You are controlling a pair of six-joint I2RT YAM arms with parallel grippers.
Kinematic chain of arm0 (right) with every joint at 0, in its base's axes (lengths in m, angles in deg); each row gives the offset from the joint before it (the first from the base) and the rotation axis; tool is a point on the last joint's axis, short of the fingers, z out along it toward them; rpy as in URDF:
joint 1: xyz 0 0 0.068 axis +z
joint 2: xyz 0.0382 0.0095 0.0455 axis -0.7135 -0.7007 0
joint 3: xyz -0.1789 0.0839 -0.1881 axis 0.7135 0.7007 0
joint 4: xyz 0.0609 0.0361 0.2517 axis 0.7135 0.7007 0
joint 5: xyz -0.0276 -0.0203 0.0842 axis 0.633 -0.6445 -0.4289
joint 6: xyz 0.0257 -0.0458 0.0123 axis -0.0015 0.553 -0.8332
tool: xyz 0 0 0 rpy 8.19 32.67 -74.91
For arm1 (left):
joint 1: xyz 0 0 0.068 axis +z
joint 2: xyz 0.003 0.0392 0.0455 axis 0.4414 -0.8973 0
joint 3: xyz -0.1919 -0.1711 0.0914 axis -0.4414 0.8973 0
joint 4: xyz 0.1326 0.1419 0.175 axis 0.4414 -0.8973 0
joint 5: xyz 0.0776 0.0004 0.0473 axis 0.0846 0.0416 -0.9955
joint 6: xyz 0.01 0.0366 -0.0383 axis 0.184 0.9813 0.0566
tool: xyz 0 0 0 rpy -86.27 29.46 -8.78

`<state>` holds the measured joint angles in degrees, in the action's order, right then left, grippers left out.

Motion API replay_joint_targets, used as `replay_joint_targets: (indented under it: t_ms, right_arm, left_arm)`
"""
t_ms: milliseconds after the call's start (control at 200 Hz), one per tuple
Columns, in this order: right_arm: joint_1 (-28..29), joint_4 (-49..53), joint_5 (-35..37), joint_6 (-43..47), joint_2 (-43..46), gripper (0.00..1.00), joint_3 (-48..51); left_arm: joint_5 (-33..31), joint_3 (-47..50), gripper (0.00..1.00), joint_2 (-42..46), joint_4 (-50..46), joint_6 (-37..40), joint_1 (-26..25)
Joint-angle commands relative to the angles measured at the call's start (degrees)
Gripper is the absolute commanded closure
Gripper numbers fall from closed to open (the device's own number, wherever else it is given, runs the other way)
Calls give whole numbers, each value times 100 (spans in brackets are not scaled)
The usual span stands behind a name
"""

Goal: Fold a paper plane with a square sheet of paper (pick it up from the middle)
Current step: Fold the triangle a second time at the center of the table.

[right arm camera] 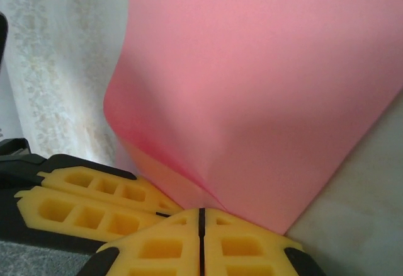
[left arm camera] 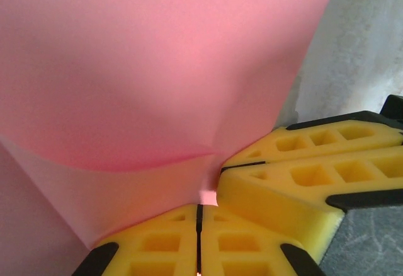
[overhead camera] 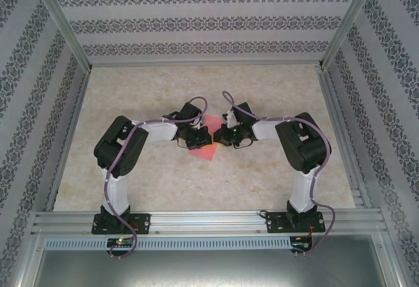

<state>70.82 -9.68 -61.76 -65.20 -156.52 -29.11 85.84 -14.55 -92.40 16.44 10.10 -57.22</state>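
Observation:
The square sheet of paper is plain pink and lies mid-table between the two arms, with its middle pulled up into a soft ridge. My left gripper is shut on that ridge from the left. My right gripper is shut on it from the right, tip to tip with the left. In the left wrist view the yellow fingers press together with the sheet pinched at their tips, and the right gripper sits beside them. In the right wrist view the closed gripper nips the sheet, with the left gripper's fingers alongside.
The marble-patterned table is walled by patterned panels and metal posts. An aluminium rail with both arm bases runs along the near edge. Purple cables loop over each wrist.

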Motion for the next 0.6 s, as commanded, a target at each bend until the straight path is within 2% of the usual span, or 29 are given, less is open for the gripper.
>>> replay_joint_targets:
  t_ms: [0, 240, 595]
  right_arm:
    - [56, 570, 387, 409, -220, 91, -132]
    - [107, 1306, 854, 904, -286, 92, -386]
    - [129, 1302, 900, 1000, -326, 92, -346]
  left_arm:
    - [-30, -11, 90, 56, -195, 58, -37]
    - [18, -118, 89, 232, -238, 45, -20]
    - [86, -166, 91, 185, -198, 126, 119]
